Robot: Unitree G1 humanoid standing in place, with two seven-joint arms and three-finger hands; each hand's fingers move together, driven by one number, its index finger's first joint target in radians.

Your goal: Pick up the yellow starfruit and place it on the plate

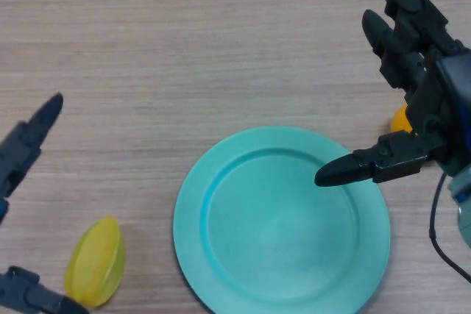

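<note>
You have bare wood-grain table across the far middle. Between the yellow ribbed starfruit near the near-left corner and the round turquoise plate lies a clear gap. The open right hand overhangs the plate's right rim.

A wooden table fills the whole view, from near edge to far, left to right. Its pale grey-brown surface has fine grain (running left to right) under soft, even light, without hard shadows.
</note>
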